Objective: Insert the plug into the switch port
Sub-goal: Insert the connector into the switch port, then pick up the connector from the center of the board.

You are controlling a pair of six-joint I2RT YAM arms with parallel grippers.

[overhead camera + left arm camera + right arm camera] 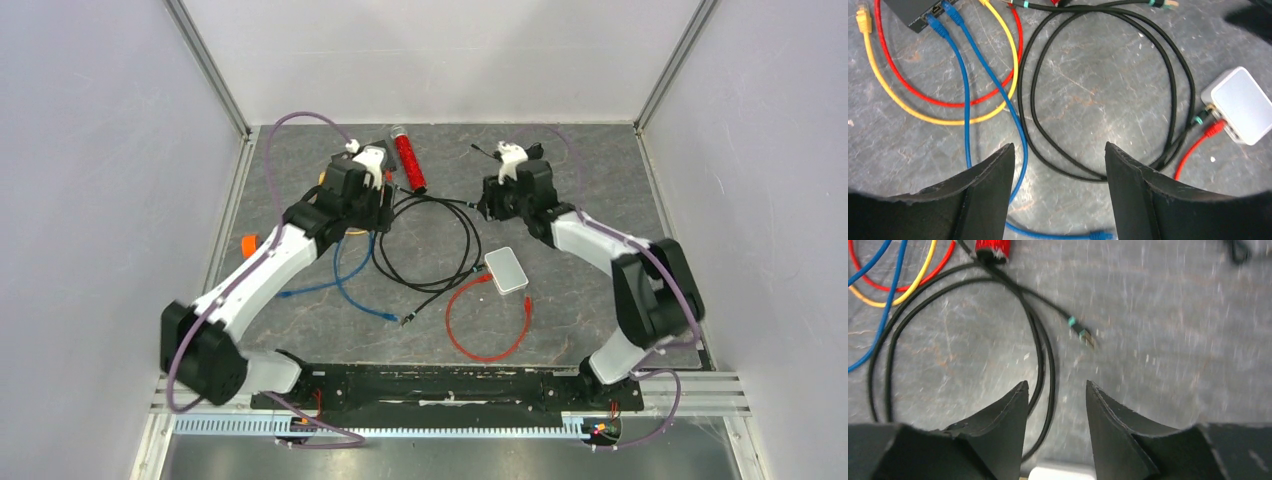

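Hovering with right gripper (1055, 390) nearer, fingers half-parted and empty; finds the plug (1083, 335) just ahead, slightly right, axis slanting, tip seemingly nearside. Holds left gripper (1058, 150) wide, empty, switch port (935, 10) ahead-left.

Ahead and to the left of the left gripper (1059, 146), the black switch box (910, 12) is cut off by the top edge, so only one corner shows. Two of its switch ports (930, 15) are plainly filled by blue plugs. From overhead, the left gripper covers that box. The right wrist view is smeared. The green-banded plug (1082, 335) ahead of the right gripper (1056, 383) is blurred. The white box (1058, 474) just beneath its fingertips is clipped by the bottom edge.
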